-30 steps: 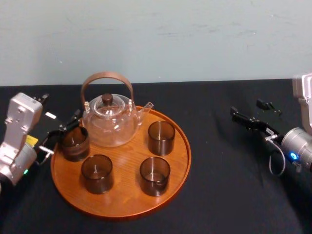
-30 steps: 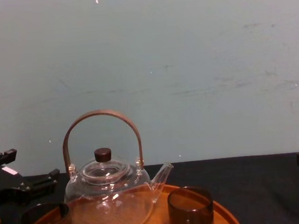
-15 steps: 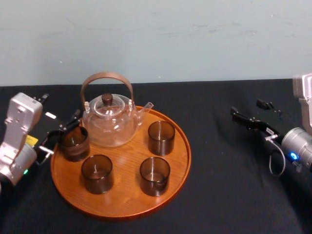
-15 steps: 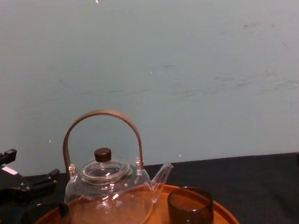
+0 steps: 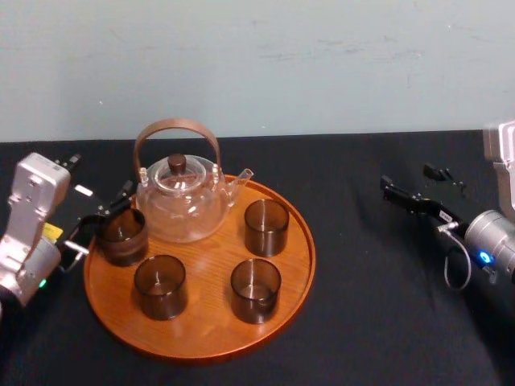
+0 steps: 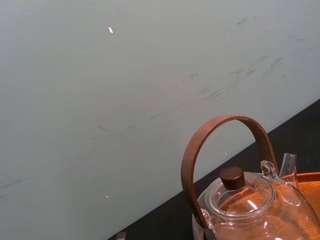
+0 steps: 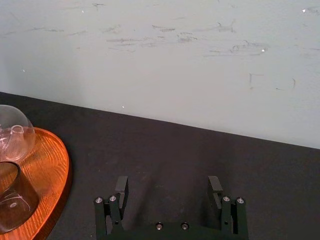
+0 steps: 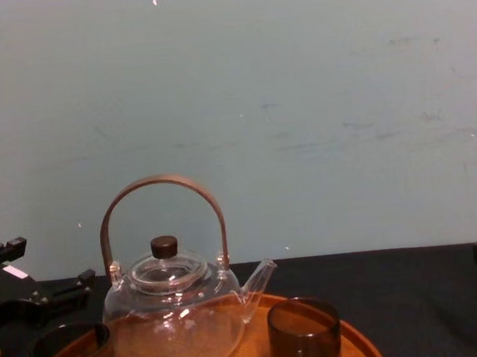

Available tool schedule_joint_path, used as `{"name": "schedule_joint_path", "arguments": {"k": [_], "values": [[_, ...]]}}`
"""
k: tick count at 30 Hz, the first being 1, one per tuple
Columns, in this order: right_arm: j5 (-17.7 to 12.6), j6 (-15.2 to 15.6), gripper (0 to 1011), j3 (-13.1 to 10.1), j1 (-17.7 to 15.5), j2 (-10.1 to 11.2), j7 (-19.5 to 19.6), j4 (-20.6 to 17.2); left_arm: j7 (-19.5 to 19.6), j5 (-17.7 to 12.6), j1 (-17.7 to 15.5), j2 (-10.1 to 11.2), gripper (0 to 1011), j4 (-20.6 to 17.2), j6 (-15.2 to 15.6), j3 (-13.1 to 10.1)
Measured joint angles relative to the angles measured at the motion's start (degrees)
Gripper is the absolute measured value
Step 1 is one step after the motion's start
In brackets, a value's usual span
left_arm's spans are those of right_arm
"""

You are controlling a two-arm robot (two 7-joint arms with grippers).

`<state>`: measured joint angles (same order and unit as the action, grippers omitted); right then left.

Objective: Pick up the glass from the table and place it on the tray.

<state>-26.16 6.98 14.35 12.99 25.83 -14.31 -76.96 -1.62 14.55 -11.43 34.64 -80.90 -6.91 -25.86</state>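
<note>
Four glasses (image 5: 266,226), one teapot (image 5: 181,205), one tray (image 5: 211,277), one table (image 5: 370,314)

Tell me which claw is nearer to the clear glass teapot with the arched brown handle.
Left. The left claw sits just left of the teapot, at a dark smoky tumbler on the round wooden tray's edge. The right claw is far right over the black cloth table.

Matt black cloth drapes the bench (image 5: 362,305); the tray (image 5: 201,318) shows smooth orange-brown wood, the glass (image 5: 122,236) smoky and translucent, the teapot (image 5: 181,205) clear, glossy.
</note>
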Motion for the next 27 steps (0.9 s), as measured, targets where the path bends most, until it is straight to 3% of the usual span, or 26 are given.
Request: {"name": "schedule_joint_path", "arguments": {"k": [27], "values": [[0.0,0.0,1002,0.0,0.0,0.0,0.0,0.0,0.0,0.0,0.0,0.0,1001,0.0,0.0,0.0]]}}
